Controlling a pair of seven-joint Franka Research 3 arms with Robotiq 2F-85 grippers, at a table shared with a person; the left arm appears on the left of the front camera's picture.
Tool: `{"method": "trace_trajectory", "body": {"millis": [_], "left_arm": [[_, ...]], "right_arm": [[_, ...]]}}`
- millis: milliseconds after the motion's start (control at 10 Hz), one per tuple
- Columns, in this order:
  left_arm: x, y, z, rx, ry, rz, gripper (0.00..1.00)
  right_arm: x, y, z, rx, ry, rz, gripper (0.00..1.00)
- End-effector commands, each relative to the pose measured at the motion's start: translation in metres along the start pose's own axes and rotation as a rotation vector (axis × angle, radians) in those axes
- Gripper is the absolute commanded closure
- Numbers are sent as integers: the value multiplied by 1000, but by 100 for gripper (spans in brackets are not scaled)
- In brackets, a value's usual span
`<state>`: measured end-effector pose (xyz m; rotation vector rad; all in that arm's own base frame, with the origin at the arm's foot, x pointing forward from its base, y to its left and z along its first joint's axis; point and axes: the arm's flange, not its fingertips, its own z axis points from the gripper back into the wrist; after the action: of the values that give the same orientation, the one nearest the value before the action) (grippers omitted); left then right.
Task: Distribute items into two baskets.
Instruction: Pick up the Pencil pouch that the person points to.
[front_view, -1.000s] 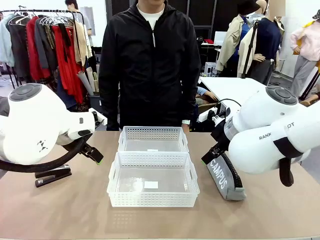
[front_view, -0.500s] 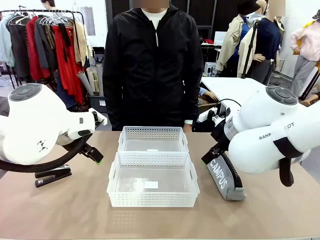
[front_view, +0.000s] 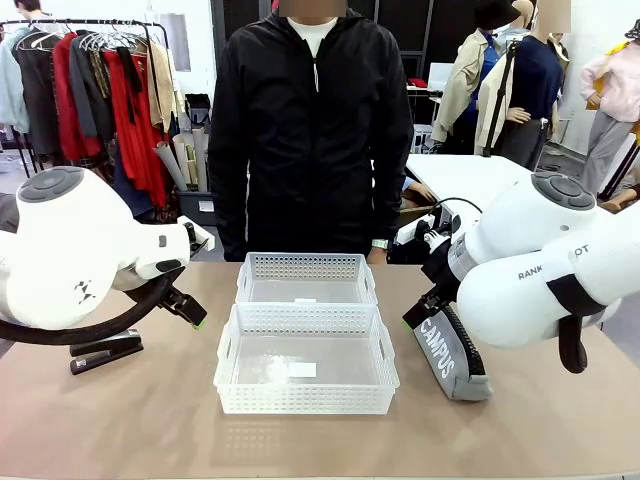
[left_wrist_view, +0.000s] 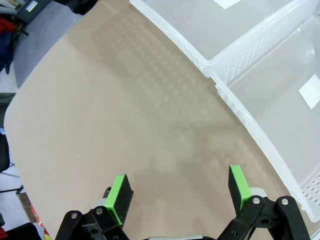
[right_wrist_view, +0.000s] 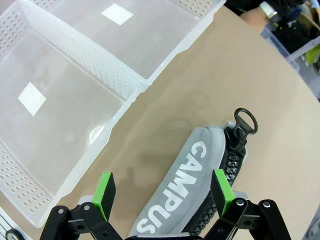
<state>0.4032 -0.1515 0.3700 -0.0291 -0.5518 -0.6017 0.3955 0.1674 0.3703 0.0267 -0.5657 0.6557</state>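
Grey pouch (right_wrist_view: 200, 170) is framed by the right gripper (right_wrist_view: 162, 191), jaws parted, seemingly for grasping; the left gripper (left_wrist_view: 179, 190) is likewise parted.

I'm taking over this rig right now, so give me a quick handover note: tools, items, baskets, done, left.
Left tool: open, holding nothing, over bare table.
Right tool: open, over the pouch, not gripping it.
Items: stapler lies on the table at the robot's left, pouch at its right.
Near basket and far basket: no item inside.
Done: nothing. Left: both items to place.
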Motion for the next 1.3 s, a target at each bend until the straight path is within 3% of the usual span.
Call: {"method": "trace_trajectory", "body": {"millis": [0,400,600,800,1200], "left_arm": [[1,1,5,-1,-3,-2,0],[16,34,21,-72,23,19,0],[28,71,34,-147,45,65,0],[39,114,41,-207,86,99,0],[52,183,63,-469,118,184,0]], "right_arm": [[0,0,0,0,0,0,0],[19,-34,8,75,9,-22,0],[32,-70,9,154,48,-41,0],[45,-111,5,276,102,-67,0],[52,-173,16,550,152,-173,0]]}}
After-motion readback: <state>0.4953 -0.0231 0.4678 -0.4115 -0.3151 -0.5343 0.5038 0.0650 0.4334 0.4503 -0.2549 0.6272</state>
